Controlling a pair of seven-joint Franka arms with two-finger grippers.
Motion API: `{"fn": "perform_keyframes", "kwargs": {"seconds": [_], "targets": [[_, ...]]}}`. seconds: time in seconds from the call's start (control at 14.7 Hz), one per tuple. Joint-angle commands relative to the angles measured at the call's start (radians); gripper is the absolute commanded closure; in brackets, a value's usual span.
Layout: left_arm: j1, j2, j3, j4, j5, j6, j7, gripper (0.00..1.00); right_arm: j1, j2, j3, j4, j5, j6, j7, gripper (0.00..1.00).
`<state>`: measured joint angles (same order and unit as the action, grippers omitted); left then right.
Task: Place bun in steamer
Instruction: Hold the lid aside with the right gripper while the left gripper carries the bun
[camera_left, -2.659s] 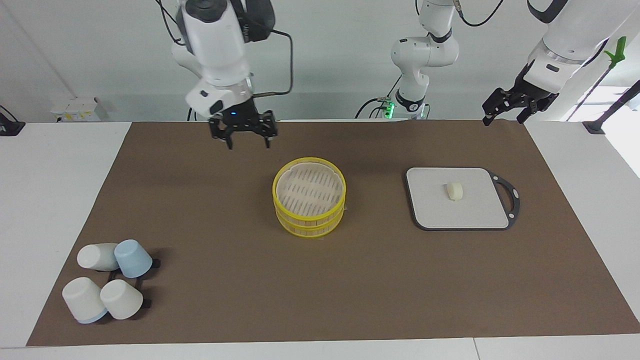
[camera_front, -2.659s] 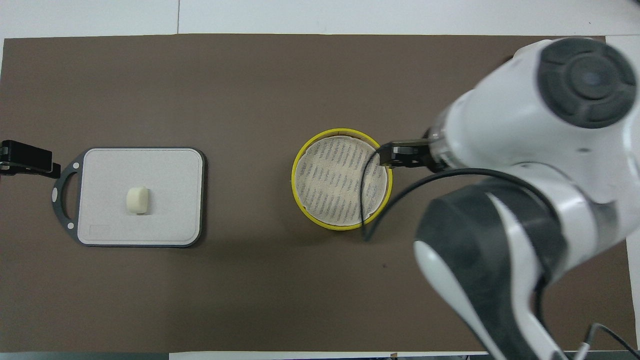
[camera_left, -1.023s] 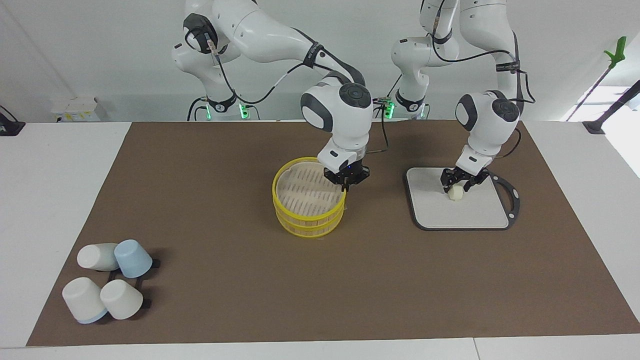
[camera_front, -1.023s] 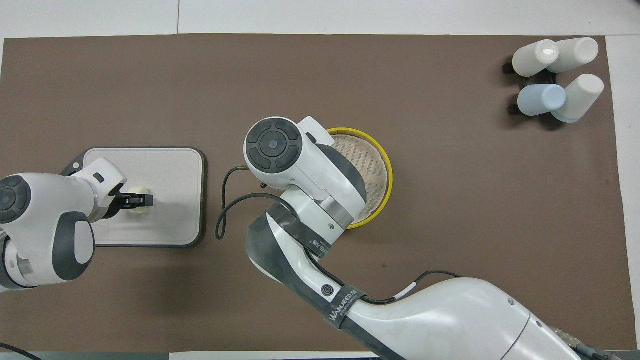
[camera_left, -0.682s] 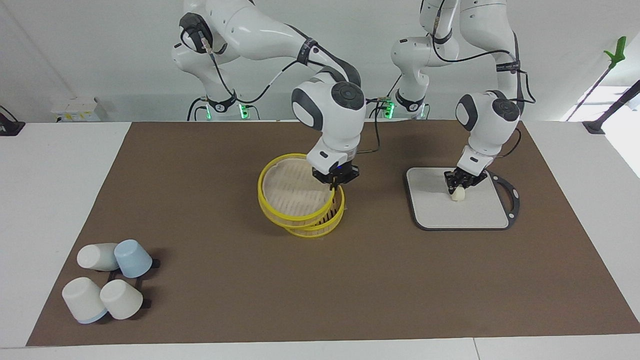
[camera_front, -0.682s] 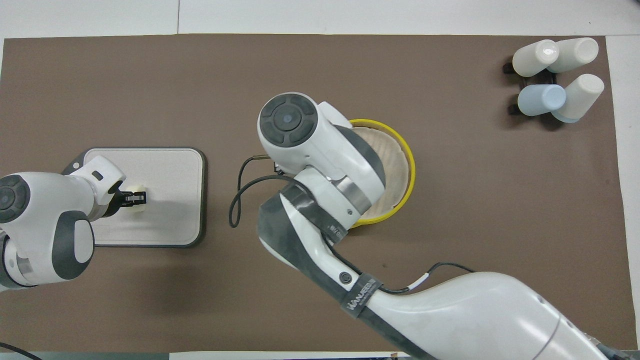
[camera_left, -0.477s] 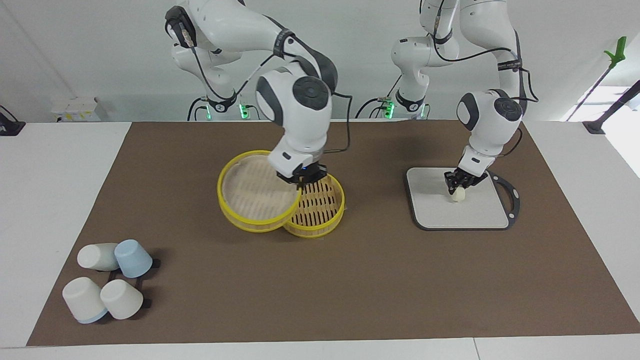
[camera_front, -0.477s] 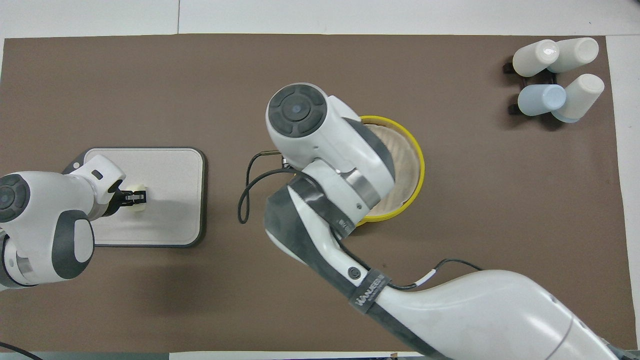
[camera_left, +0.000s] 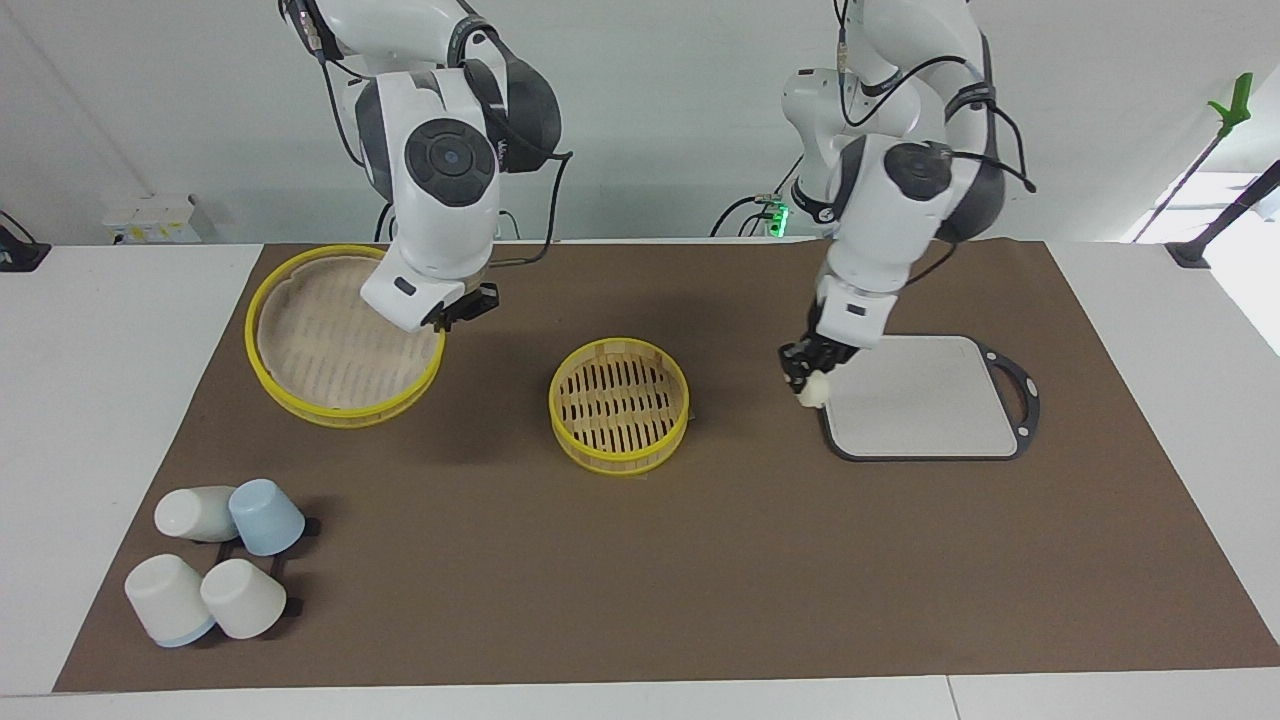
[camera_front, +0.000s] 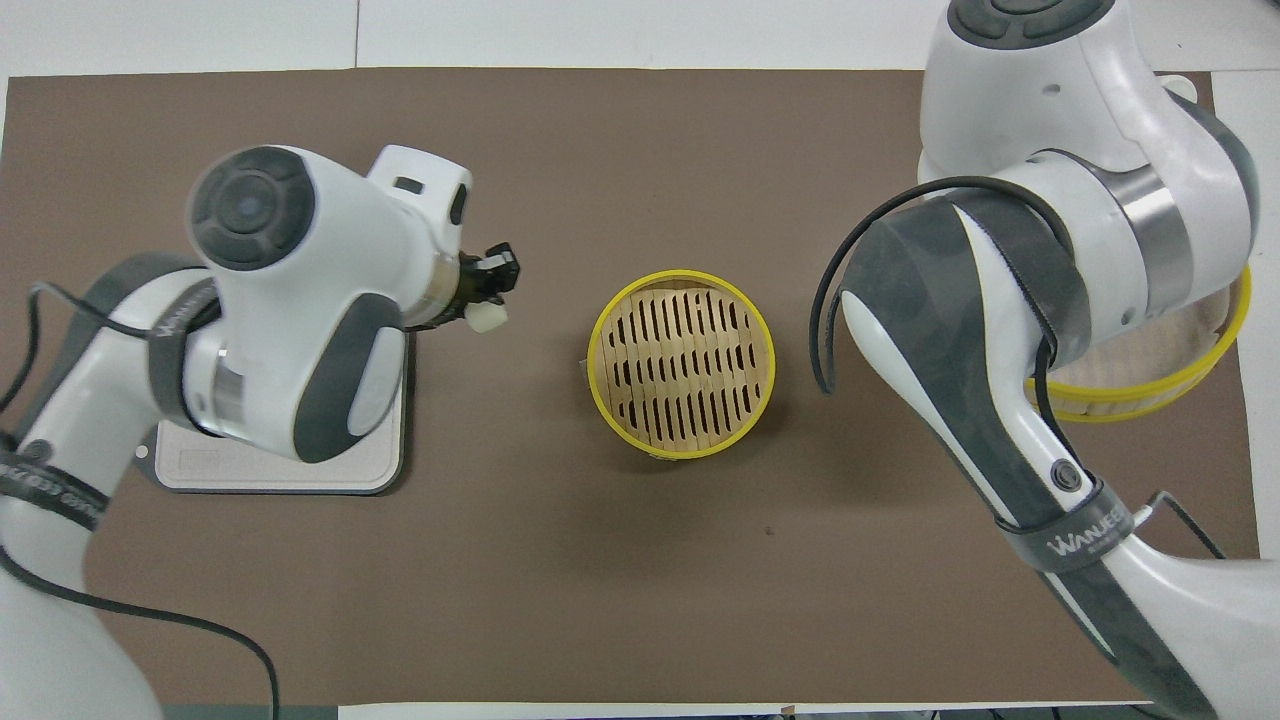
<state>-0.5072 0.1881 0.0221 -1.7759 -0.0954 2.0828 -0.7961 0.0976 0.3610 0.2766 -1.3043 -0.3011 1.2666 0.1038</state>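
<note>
The steamer stands open in the middle of the mat, its slatted bottom bare; it also shows in the overhead view. My right gripper is shut on the rim of the yellow-rimmed lid and holds it up over the mat toward the right arm's end; part of the lid shows in the overhead view. My left gripper is shut on the bun and holds it in the air over the board's edge beside the steamer. The overhead view shows the left gripper and the bun.
A grey board with a dark handle lies toward the left arm's end, nothing on it; it also shows in the overhead view. Several white and blue cups lie at the mat's corner toward the right arm's end, farther from the robots.
The right gripper took the lid off the steamer and carried it up and toward the right arm's end. The left gripper closed on the bun, lifted it and moved toward the steamer.
</note>
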Motion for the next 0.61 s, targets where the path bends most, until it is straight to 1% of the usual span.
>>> {"fn": "perform_keyframes", "kwargs": {"seconds": [0.0, 0.14, 0.2, 0.48, 0.55], "targets": [[-0.149, 0.080, 0.022, 0.024, -0.018, 0.096, -0.138, 0.67, -0.019, -0.037, 0.009, -0.056, -0.029, 0.003, -0.046, 1.00], [-0.223, 0.166, 0.025, 0.023, -0.001, 0.166, -0.198, 0.67, -0.019, -0.040, 0.012, -0.065, -0.029, 0.010, -0.046, 1.00], [-0.241, 0.197, 0.025, 0.017, 0.020, 0.212, -0.222, 0.67, -0.019, -0.040, 0.012, -0.065, -0.029, 0.011, -0.046, 1.00], [-0.258, 0.229, 0.024, -0.005, 0.029, 0.275, -0.245, 0.66, -0.019, -0.042, 0.012, -0.067, -0.029, 0.013, -0.046, 1.00], [-0.258, 0.229, 0.025, -0.007, 0.029, 0.276, -0.262, 0.62, -0.019, -0.042, 0.013, -0.067, -0.027, 0.013, -0.046, 1.00]]}}
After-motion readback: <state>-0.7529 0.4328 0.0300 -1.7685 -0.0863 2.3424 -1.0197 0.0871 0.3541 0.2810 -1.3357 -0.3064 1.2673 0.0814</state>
